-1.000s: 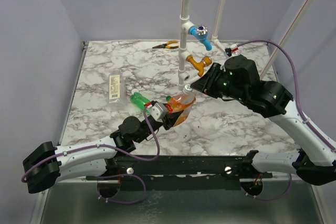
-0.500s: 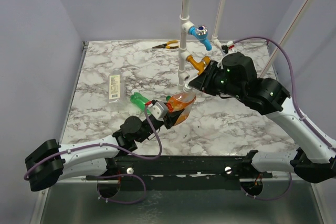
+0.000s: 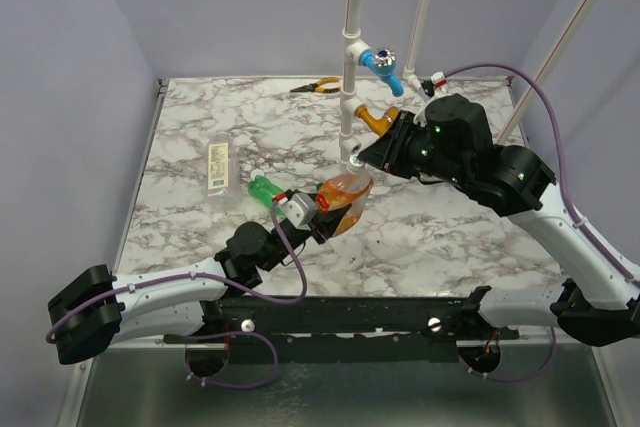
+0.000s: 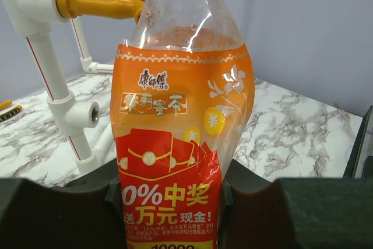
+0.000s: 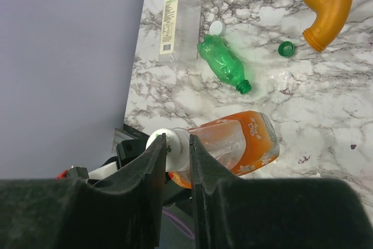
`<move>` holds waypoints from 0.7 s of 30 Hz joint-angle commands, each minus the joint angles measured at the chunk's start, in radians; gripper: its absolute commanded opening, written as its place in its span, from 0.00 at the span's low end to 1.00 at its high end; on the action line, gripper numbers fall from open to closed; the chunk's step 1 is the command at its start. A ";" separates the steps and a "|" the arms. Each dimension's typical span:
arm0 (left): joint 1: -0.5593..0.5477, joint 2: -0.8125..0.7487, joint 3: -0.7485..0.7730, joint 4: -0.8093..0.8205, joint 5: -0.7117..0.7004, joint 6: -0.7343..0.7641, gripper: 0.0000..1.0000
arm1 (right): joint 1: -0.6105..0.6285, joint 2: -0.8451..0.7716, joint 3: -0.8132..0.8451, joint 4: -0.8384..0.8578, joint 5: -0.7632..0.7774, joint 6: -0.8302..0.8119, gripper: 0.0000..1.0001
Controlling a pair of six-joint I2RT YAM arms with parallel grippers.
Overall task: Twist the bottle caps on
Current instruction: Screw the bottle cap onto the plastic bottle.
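My left gripper [image 3: 321,218] is clamped on the orange bottle [image 4: 180,115] at its base, holding it tilted over the middle of the surface. My right gripper [image 5: 175,139] is part open just above the white cap [image 5: 175,147] at the neck.

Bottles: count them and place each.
3. The orange bottle is held in the left claw, the right claw just above its white cap; the green bottle and clear bottle lie on the table. None seems hidden.

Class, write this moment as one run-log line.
left end effector: shut on orange bottle | right end effector: part open just above white cap at its neck | green cap: lying loose
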 commanded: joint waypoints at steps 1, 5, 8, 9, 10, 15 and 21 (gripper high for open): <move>0.000 -0.009 0.024 0.079 -0.004 -0.006 0.00 | 0.001 0.014 0.035 -0.049 0.008 -0.027 0.23; 0.000 -0.008 0.019 0.079 0.001 -0.005 0.00 | 0.001 0.018 0.053 -0.052 0.017 -0.033 0.24; 0.000 -0.008 0.018 0.078 0.006 -0.006 0.00 | 0.001 0.023 0.069 -0.052 0.022 -0.040 0.24; 0.000 -0.007 0.018 0.077 0.008 -0.006 0.00 | 0.001 0.026 0.075 -0.052 0.022 -0.041 0.24; 0.000 -0.007 0.018 0.077 0.008 -0.006 0.00 | 0.001 0.027 0.081 -0.051 0.025 -0.043 0.24; 0.000 -0.006 0.015 0.071 0.013 -0.022 0.00 | 0.001 0.035 0.112 -0.051 0.031 -0.055 0.24; 0.000 -0.012 0.011 0.064 0.022 -0.040 0.00 | 0.001 0.037 0.134 -0.053 0.037 -0.088 0.24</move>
